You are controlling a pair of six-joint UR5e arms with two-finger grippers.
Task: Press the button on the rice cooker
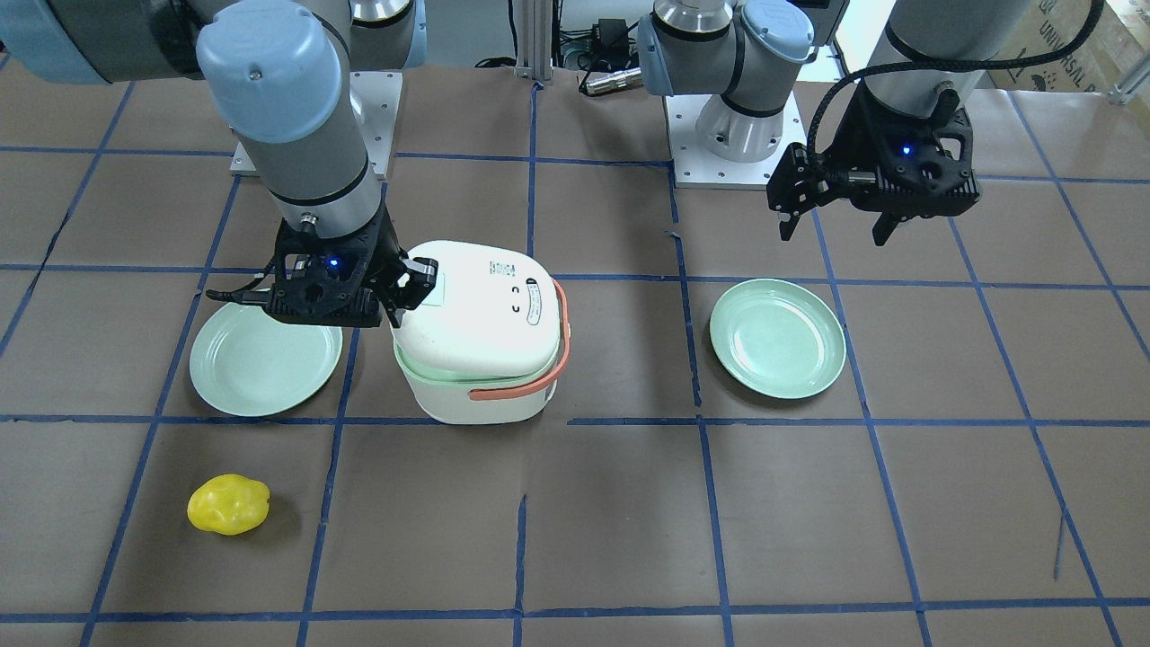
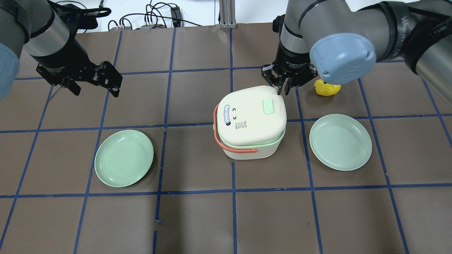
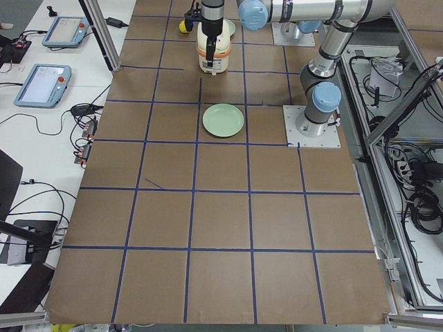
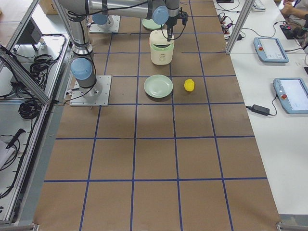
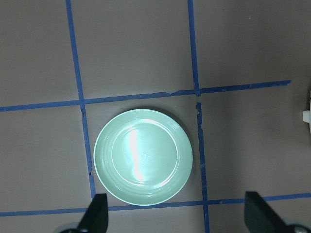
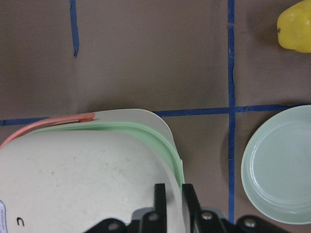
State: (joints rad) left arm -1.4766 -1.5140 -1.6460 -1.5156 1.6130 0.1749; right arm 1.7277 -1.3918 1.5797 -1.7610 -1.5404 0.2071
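Two pale green plates flank the white rice cooker (image 2: 247, 116) at mid-table: the left plate (image 2: 123, 162) and the right plate (image 2: 340, 141). The right gripper (image 2: 282, 92) stands at the lid's corner, its fingers pinched almost together and grasping nothing, just beside a green rectangle (image 2: 268, 106) on the lid. The left gripper (image 2: 94, 90) hangs spread wide, well apart from the cooker. A yellow fruit (image 1: 228, 504) lies near the right plate.
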